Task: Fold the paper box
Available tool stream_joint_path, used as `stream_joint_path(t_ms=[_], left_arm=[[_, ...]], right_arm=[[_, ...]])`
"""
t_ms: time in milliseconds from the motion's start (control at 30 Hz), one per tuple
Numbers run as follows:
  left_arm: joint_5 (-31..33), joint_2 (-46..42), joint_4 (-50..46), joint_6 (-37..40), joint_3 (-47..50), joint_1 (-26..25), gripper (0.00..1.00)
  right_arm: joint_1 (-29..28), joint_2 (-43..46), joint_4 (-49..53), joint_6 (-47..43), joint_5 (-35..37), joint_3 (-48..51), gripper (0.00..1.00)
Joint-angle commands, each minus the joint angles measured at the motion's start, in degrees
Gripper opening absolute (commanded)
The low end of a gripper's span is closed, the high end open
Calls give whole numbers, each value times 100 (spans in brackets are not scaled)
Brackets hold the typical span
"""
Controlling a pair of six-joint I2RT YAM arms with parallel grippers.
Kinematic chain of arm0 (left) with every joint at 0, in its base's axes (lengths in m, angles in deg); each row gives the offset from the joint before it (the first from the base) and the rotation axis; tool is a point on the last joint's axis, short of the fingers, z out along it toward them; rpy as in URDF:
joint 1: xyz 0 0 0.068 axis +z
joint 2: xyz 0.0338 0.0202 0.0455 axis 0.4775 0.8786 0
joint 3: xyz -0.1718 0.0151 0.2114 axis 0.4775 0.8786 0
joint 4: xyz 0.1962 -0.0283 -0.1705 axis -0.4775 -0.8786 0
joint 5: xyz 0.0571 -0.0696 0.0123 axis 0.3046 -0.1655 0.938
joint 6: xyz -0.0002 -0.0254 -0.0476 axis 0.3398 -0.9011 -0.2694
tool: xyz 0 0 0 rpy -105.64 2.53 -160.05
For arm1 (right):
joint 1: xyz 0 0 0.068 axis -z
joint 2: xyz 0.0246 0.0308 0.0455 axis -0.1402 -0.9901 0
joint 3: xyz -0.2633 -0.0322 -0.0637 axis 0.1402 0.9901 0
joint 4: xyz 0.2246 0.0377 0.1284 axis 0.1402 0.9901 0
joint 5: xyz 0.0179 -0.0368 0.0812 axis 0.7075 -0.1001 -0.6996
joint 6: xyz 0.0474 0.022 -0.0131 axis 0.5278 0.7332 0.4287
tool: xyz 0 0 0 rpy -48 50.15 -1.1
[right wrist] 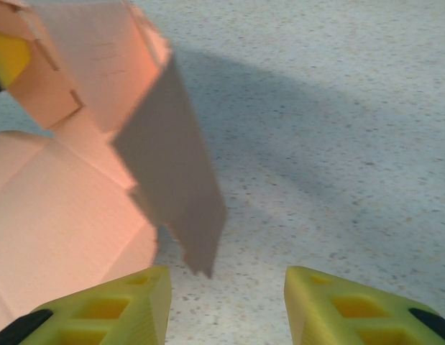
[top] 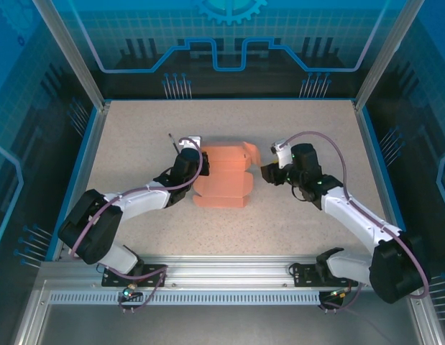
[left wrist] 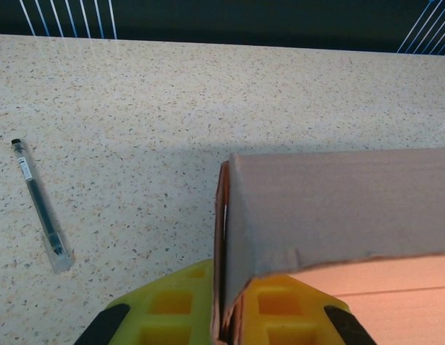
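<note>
The salmon-orange paper box (top: 223,178) lies partly folded in the middle of the table, flaps raised at its far side. My left gripper (top: 190,159) is at its left edge, shut on an upright side wall of the paper box (left wrist: 330,208); the yellow fingers (left wrist: 172,305) pinch the cardboard edge between them. My right gripper (top: 268,172) is just right of the box, open, its yellow fingers (right wrist: 114,305) wide apart over bare table. A grey-looking flap of the paper box (right wrist: 175,180) hangs just ahead of the left finger, not between them.
A thin dark pen (left wrist: 39,205) in a clear sleeve lies on the speckled table (top: 136,129) left of my left gripper, also the pen (top: 172,140) near the left wrist. Blue walls ring the table. Open surface lies behind and to the right of the box.
</note>
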Motion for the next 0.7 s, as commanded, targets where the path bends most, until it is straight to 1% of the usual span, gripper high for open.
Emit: stream_joint_path(t_ms=[0,167,333,667], left_arm=[[-78,-199,9,-19,-33,22,4],[-85,-188,34,-38,-18,22,4],[-78,-189,26,-24,-7,27,4],[-104,-211,45,-30,1,26,4]], right_arm=[[332,-214,122,-245,-157,-315,46],[368,-847,3,-258,-712,-699,44],[151,-1189,-114,-315,-1217,-1005,44],[-161,-1224,-79,-187,-1339,-1121,52]])
